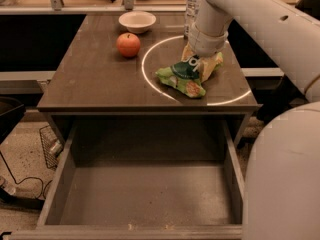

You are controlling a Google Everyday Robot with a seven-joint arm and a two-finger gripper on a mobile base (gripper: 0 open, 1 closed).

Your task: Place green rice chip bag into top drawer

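Treat the chip bag as very light, soft and crinkly. The foil will likely buckle under pressure, it may slide on a smooth pad, and the chips inside will break if you squeeze hard. You would do best to pinch a crumpled fold or the sealed edge on its far right side, not the puffed dark-green middle, and use only enough force to keep it from slipping. Expect it to dangle and swing once it is off the desk.

The bag lies on the right half of the desk, near the front edge and well apart from the apple and the bowl left of centre. The drawer stands pulled out below and nearer, with its bottom bare.

Your arm comes in from the far right and bends steeply down at the wrist, so the hand points almost straight down onto the far right part of the bag and touches it. The hand is closing on the foil, so check its grip before you lift. From this pose the likely move is straight up, then toward the near side over the drawer.
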